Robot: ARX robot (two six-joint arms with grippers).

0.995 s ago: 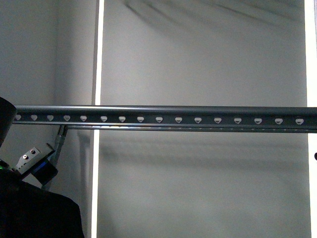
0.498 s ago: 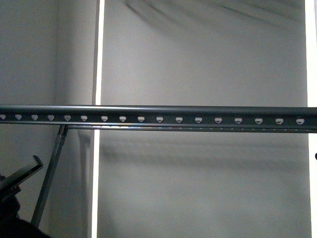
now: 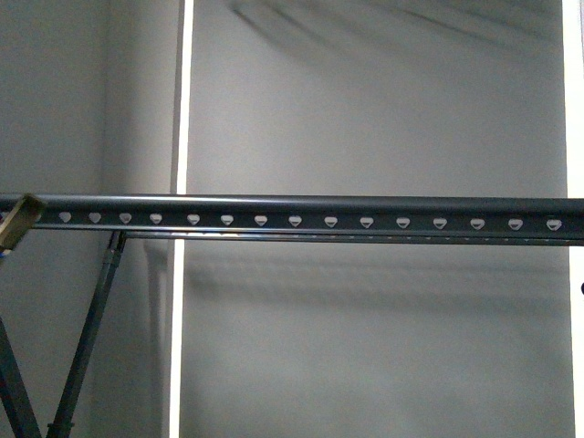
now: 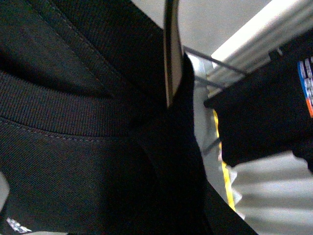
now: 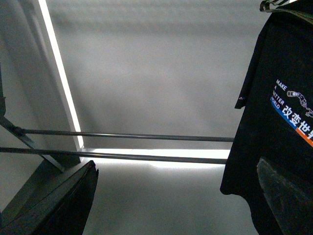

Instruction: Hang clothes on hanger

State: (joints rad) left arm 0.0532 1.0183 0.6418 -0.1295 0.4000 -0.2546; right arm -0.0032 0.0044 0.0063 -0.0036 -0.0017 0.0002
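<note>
We judge carrying in hand: the black T-shirt (image 4: pixel 73 161) fills the left wrist view, the left gripper's hold we cannot tell, the right gripper (image 5: pixel 176 196) spread empty; next it must rise onto the heart-holed rail (image 3: pixel 310 210).

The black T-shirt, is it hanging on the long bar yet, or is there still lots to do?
Not yet. Done: nothing hangs on the rail; its stretch in the front view is bare. In hand: the T-shirt fills the left wrist view, bunched against the left finger, so it seems held. Left: lifting it up and hanging it on the rail.
</note>
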